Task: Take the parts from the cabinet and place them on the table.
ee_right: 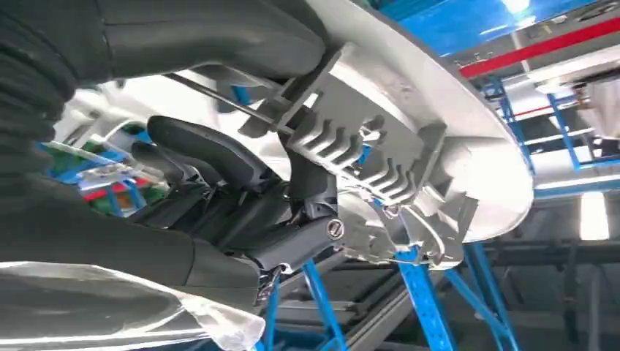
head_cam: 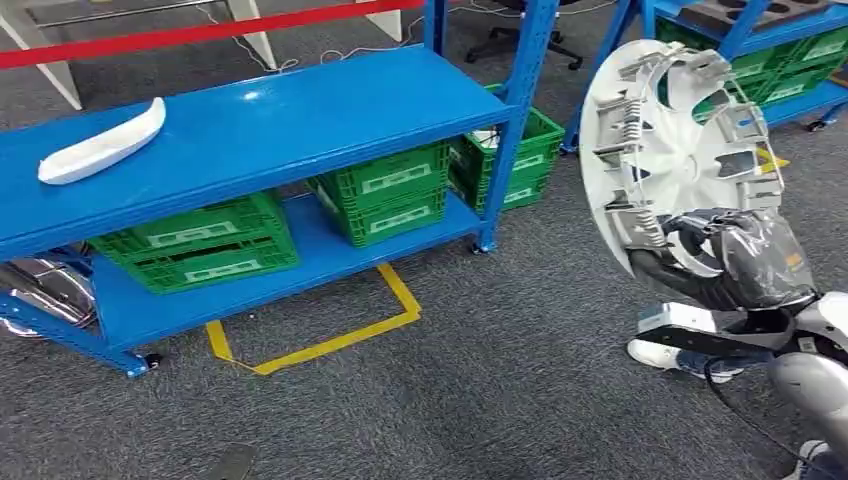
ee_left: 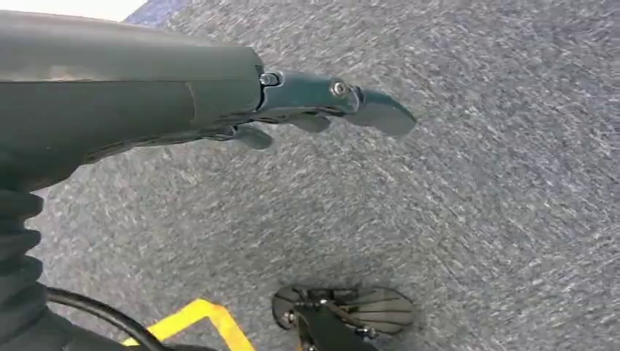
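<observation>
From the head view I see my right hand raised at the right side of the picture, fingers curled around the lower rim of a white wheel cover. The cover stands nearly upright, its ribbed inner side with clips and a wire ring turned toward the camera. A clear plastic wrap covers the wrist behind the hand.

Right wrist view: the dark fingers hook through the cover's inner ribbing and the thumb presses from the other side — a firm clamp on the rim.

Left hand, left wrist view: it hangs over grey carpet, fingers loosely apart and holding nothing. A strip of yellow floor tape lies below it.

Surroundings in the head view — a blue shelf rack stands to the left, well apart from the held cover. On its top shelf lies a long white curved part. Green crates sit on the lower shelf, and another green crate sits behind the rack's post. A yellow tape outline marks the carpet in front of the rack. A second blue rack with green crates stands behind the cover at upper right.
</observation>
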Robot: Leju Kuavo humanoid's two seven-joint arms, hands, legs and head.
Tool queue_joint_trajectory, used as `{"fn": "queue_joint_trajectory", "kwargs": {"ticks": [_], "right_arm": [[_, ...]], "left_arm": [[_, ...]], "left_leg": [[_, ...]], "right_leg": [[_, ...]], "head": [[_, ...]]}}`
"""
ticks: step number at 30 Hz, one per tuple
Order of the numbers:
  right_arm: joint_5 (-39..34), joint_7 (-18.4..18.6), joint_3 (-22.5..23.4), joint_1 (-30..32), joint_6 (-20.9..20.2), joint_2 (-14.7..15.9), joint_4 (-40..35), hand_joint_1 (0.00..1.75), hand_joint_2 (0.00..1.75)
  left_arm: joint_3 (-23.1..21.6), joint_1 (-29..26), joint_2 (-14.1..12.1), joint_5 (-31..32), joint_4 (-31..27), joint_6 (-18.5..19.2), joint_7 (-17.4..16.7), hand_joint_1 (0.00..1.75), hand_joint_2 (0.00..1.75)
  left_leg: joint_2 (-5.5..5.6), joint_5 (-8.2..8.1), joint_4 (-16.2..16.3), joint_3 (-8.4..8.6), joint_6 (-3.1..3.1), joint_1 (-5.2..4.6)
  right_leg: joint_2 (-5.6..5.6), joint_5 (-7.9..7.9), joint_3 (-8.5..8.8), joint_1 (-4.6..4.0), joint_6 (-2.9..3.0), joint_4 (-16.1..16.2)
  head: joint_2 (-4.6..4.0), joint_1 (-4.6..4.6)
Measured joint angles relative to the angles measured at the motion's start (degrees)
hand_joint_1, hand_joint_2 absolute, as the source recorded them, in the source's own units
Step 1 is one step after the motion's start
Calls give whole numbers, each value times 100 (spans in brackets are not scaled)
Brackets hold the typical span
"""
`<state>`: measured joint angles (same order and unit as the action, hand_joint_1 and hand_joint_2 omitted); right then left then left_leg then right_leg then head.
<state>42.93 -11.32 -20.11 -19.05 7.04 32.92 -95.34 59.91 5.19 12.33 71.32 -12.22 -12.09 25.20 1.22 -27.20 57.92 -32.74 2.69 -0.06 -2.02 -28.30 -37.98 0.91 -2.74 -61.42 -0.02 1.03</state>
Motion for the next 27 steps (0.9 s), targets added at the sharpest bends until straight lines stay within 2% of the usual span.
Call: {"fn": "queue_joint_trajectory", "kwargs": {"ticks": [1,2,3,4,5,6,7,8,9,10,13,14,15,16,17,18,19,20,21,22,23,24,25,27], "right_arm": [[17,-20,-11,-38,-11,0,-2,175,175],[52,-39,-22,-59,-17,0,-9,175,175],[87,-59,-44,-95,-39,0,-17,175,175],[118,-79,-77,-143,-63,0,-31,175,175],[173,-83,-118,-204,-98,0,-61,175,175],[208,-85,-155,-270,-127,0,-92,175,175],[241,-85,-199,-343,-159,0,-131,175,175],[254,-85,-232,-419,-179,0,-173,175,175],[269,-85,-282,-541,-206,0,-219,175,175],[269,-94,-328,-628,-232,2,-295,175,175],[265,-149,-452,-861,-319,2,-413,175,175],[267,-153,-507,-967,-350,2,-446,175,175],[267,-173,-570,-1099,-382,2,-472,175,175],[267,-179,-650,-1248,-418,-15,-474,175,175],[269,-190,-741,-1379,-459,-48,-476,175,175],[267,-197,-800,-1473,-477,-63,-476,175,175],[267,-197,-876,-1557,-498,-85,-476,175,175],[265,-197,-924,-1616,-509,-94,-476,175,175],[265,-197,-968,-1673,-516,-100,-476,175,175],[263,-197,-1018,-1735,-522,-101,-476,175,175],[258,-197,-1067,-1802,-529,-103,-476,175,175],[247,-192,-1123,-1878,-533,-112,-476,175,175],[247,-179,-1167,-1951,-542,-114,-476,175,175],[234,-153,-1250,-2035,-555,-127,-492,175,175]], "left_arm": [[0,-1,0,-15,0,-2,0,0,175],[2,-4,-4,-39,0,-7,0,0,175],[2,-5,-9,-57,0,-17,2,0,175],[4,-3,-31,-72,0,-20,2,0,175],[4,1,-44,-90,0,-22,2,0,175],[4,10,-61,-125,0,-26,2,0,175],[7,18,-83,-149,0,-26,2,0,175],[9,21,-96,-190,0,-35,2,0,175],[20,19,-138,-221,0,-53,2,0,175],[31,16,-144,-262,0,-75,11,0,175],[98,52,-175,-439,0,-142,70,0,175],[129,92,-181,-496,0,-155,92,0,175],[170,135,-186,-566,0,-175,140,0,175],[205,178,-184,-618,0,-186,162,0,175],[230,203,-184,-652,0,-190,171,0,175],[249,219,-181,-664,0,-190,171,0,175],[273,231,-177,-669,0,-190,170,0,175],[290,238,-177,-673,0,-192,170,0,175],[306,248,-179,-697,0,-192,177,0,175],[315,260,-179,-721,0,-195,196,0,175],[330,275,-181,-739,0,-201,221,0,175],[354,291,-186,-778,0,-216,238,0,175],[367,298,-184,-796,0,-232,240,0,175],[415,312,-192,-868,0,-273,238,0,175]], "left_leg": [[-64,0,4,-9,11,-13],[-130,-1,5,-12,15,-27],[-197,-3,10,-20,18,-37],[-267,-4,14,-22,18,-39],[-336,-6,15,-20,17,-40],[-394,-12,18,-19,9,-40],[-451,-23,29,-17,-6,-36],[-497,-44,54,-16,-35,-40],[-549,-67,79,-44,-72,-97],[-600,-68,108,-57,-89,-112],[-765,-74,112,-41,-139,-106],[-669,-150,158,-60,-181,-86],[-394,-309,359,-131,-215,-55],[-249,-553,796,-309,-236,-37],[-192,-779,1307,-529,-249,-30],[-175,-916,1704,-706,-254,-29],[-170,-942,1940,-817,-249,-28],[-165,-830,1890,-797,-237,-29],[-147,-600,1608,-682,-218,-28],[-95,-301,1098,-463,-192,-27],[16,-53,608,-250,-173,-23],[282,-15,319,-119,-157,-6],[280,-25,174,-72,-166,17],[199,-53,168,-100,-165,-14]], "right_leg": [[96,-222,-191,7,-18,-444],[135,-401,-383,20,-33,-887],[149,-516,-541,26,-51,-1242],[159,-509,-595,29,-65,-1379],[173,-379,-507,31,-72,-1241],[203,-177,-316,33,-77,-891],[281,64,-24,36,-78,-358],[465,209,234,34,-85,120],[649,93,365,-62,-74,269],[556,121,327,-32,29,280],[384,156,289,-43,129,286],[341,178,297,-18,170,296],[299,183,291,-14,207,296],[254,189,288,-15,242,296],[183,195,284,-19,255,296],[123,198,284,-26,259,295],[54,200,287,-33,260,295],[-12,202,294,-35,261,295],[-84,205,297,-37,258,293],[-154,209,302,-36,252,288],[-212,213,305,-28,244,287],[-259,222,284,-31,223,283],[-339,232,236,-39,197,253],[-422,287,178,5,112,281]], "head": [[0,-13],[0,-9],[0,-15],[0,-13],[0,-13],[0,-13],[0,-13],[0,-15],[0,-39],[2,-15],[0,-24],[0,-20],[0,-4],[0,0],[0,7],[0,7],[0,4],[0,2],[0,7],[0,4],[0,4],[0,0],[0,-4],[0,2]]}}
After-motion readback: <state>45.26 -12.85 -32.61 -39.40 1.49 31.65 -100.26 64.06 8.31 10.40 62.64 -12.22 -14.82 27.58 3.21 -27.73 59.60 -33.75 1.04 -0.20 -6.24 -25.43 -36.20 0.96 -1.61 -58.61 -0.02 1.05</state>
